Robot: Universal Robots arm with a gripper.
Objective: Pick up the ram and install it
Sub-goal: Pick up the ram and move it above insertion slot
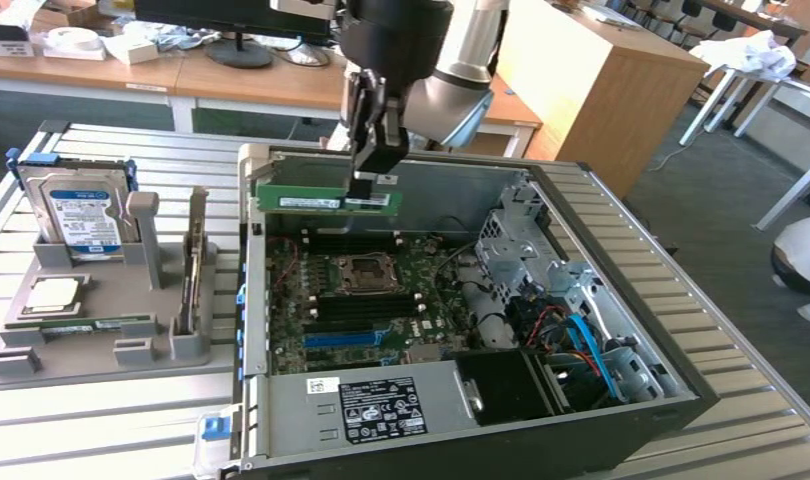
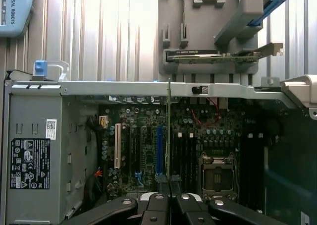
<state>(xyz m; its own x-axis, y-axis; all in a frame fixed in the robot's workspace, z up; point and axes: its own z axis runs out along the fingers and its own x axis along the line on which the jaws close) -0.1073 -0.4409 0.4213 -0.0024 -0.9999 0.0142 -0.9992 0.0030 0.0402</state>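
Note:
The ram (image 1: 312,200), a long green stick with a white label, hangs level above the middle of the open computer case (image 1: 619,270). My gripper (image 1: 374,182) is shut on its right end from above. The stick sits over the gap between the blue slot and the near black memory slots (image 1: 358,241), clear of the motherboard (image 1: 318,340). In the wrist view the ram (image 2: 169,131) shows edge-on as a thin line running out from between my fingertips (image 2: 159,201), beside the black memory slots (image 2: 187,155) and the processor socket (image 2: 217,173).
A grey parts holder (image 1: 105,335) on the exterior view's left carries a blue-labelled hard drive (image 1: 82,215), a square silver processor (image 1: 52,295) and an upright card (image 1: 192,275). The power supply (image 1: 365,405) fills the case's near end. A person (image 1: 805,262) stands at the right edge.

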